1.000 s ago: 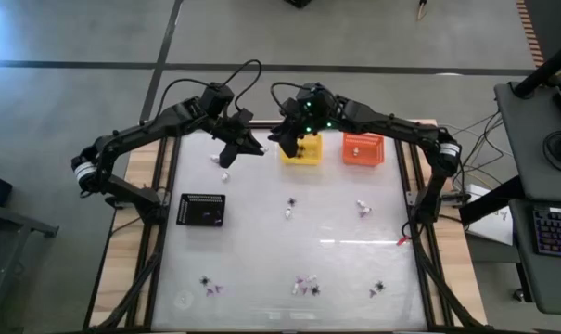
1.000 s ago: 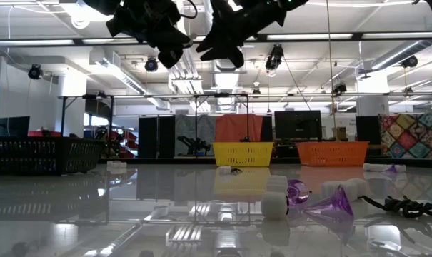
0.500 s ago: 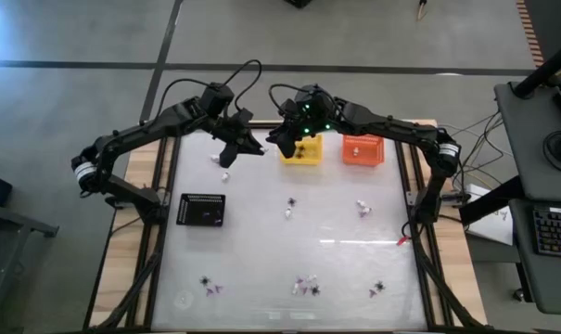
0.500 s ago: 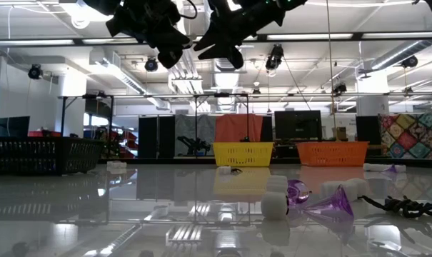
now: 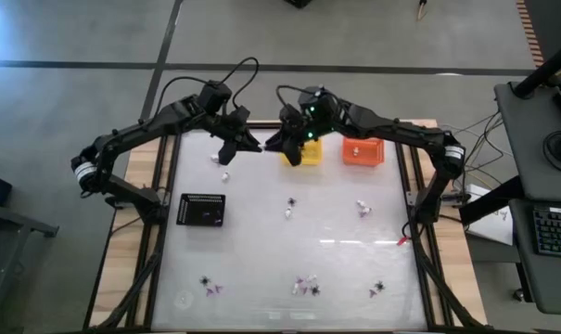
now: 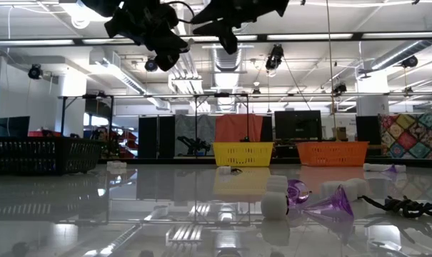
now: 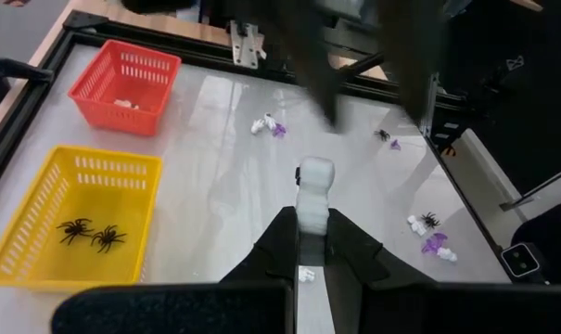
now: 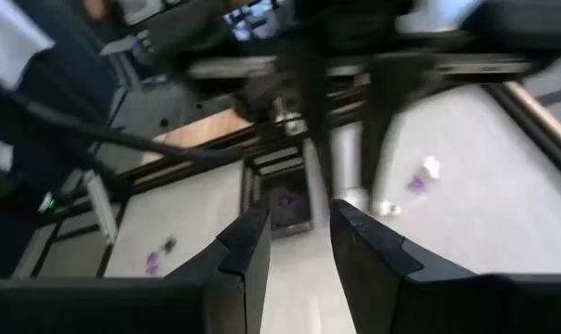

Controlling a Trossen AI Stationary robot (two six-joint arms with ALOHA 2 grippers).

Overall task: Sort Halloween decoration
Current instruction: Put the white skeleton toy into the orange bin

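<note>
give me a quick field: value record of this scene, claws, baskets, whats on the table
left claw: shut on a white trinket, raised above the table's far side
right claw: open, empty, raised beside the left claw
yellow basket: two black spiders
orange basket: white pieces inside
black basket: left side of table
table: black, purple and white trinkets scattered from the near edge to the far side

Probably lab: monitors (image 6: 297,124), exposed ceiling.
</note>
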